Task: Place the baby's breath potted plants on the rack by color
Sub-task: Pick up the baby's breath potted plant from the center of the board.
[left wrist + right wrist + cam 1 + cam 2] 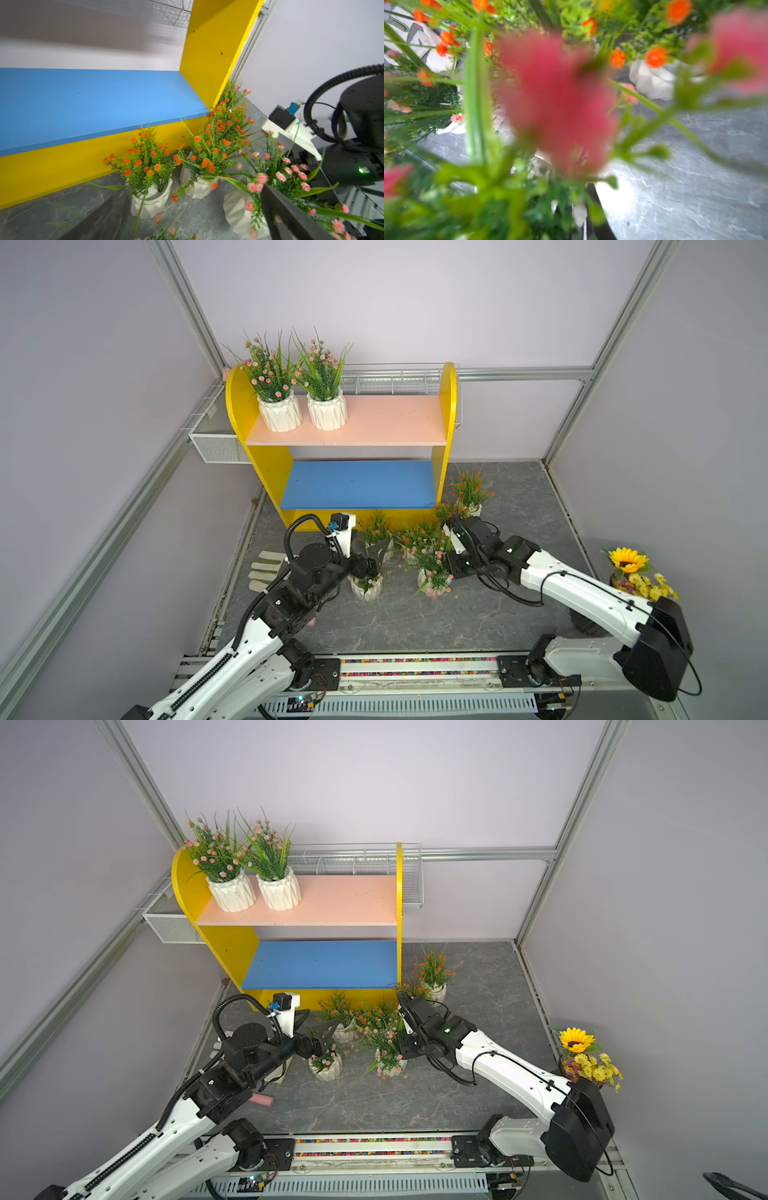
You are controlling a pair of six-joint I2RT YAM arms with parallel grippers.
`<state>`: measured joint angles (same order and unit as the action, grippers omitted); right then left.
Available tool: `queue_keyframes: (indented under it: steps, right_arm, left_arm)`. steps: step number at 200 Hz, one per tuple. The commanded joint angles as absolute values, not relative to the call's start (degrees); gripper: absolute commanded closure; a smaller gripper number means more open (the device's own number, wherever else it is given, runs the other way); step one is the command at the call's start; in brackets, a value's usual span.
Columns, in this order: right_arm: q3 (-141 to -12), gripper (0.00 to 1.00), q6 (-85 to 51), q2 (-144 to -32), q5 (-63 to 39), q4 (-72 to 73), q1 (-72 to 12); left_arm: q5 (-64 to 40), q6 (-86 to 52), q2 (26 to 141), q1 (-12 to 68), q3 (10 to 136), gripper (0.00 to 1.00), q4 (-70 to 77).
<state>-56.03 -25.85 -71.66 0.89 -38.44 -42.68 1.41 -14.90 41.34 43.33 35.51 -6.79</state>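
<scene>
Pink plants point(279, 406): 2 on the rack's point(266, 472) pink shelf point(374, 418); 2 on the bench point(415, 622).
Orange plants point(469, 489): 4 on the bench, likely for the blue shelf point(357, 485).
Left jaws: wide open above a pink pot point(365, 590).
Right jaws: closed among pink stems point(432, 572); hold unclear.

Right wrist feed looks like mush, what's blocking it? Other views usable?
Right wrist view: pink blossoms against the lens, out of focus; tabletop behind half sharp. Left wrist view: orange-flowered plants crisp, nearest pink blossoms blurred. Both top views: sharp, evenly lit.
</scene>
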Motion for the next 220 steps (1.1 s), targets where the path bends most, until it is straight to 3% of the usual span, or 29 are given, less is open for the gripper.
queue_keyframes:
  steps: [1, 96, 220]
  right_arm:
    - [-57.4, 0.92, -23.5, -67.6, -3.6, -41.5, -40.2]
    - [-63.9, 0.92, -18.5, -65.5, -9.6, -48.7, -33.7]
    - [-62.6, 0.92, -19.4, -66.7, -13.1, -45.3, -33.6]
  left_arm:
    - [3.1, -12.1, 42.9, 47.3, 35.1, 0.00, -3.2]
    - [7.3, -6.3, 48.9, 61.8, 29.0, 0.00, 7.5]
    - [1.8, -5.8, 54.9, 63.8, 27.9, 0.00, 18.3]
